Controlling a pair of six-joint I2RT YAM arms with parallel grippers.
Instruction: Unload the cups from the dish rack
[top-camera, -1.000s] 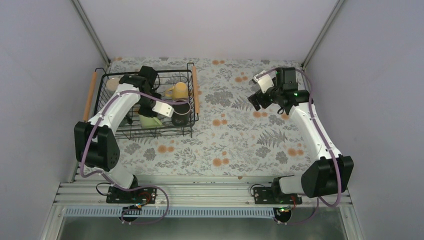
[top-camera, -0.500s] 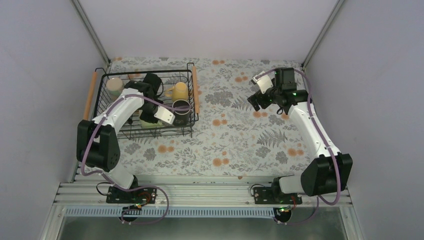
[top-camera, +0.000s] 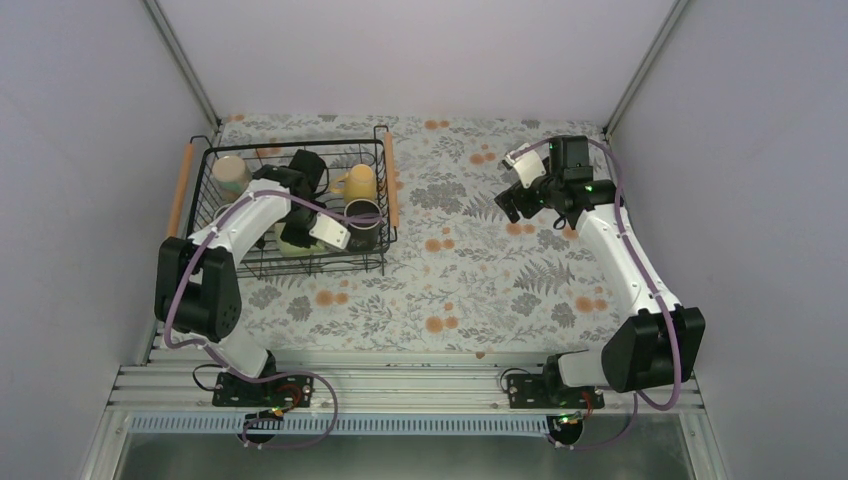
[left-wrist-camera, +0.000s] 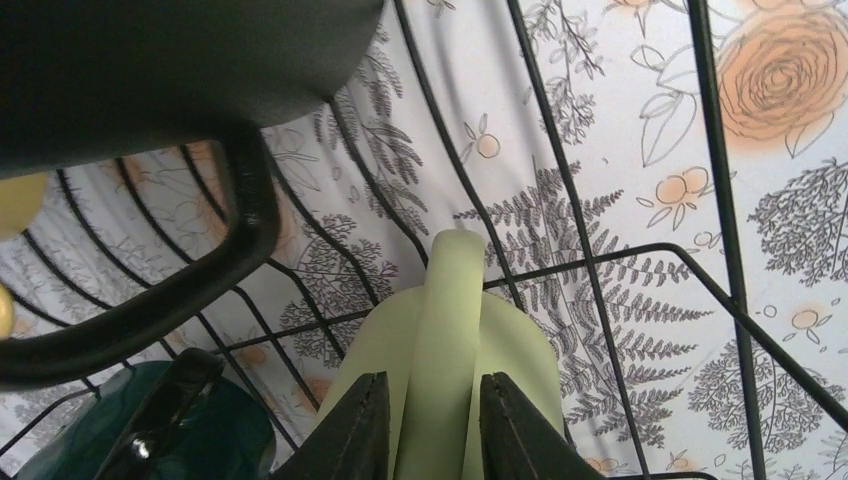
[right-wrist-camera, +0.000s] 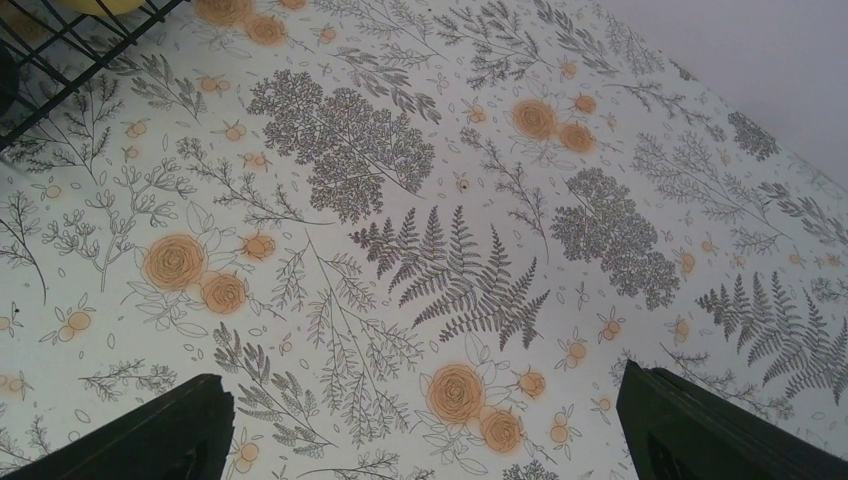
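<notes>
1. Left wrist view: my left gripper (left-wrist-camera: 435, 395) is narrowed onto the handle (left-wrist-camera: 452, 290) of the pale green mug (left-wrist-camera: 520, 350), apparently touching it on both sides.
2. The handle's long axis runs left to right. The mug sits inside the dish rack (top-camera: 300, 272), directly below.
3. My right gripper (right-wrist-camera: 435, 440) is wide open and empty over the table (right-wrist-camera: 400, 250), well apart from the rack, so the left arm is nearer.

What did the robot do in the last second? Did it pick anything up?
The left hand moved a little nearer inside the dish rack and settled over the pale green mug, fingers either side of its handle; whether they grip it is unclear. Nothing was lifted out. The right hand stayed open above the table, and the yellow mug and black mug kept their places.
</notes>
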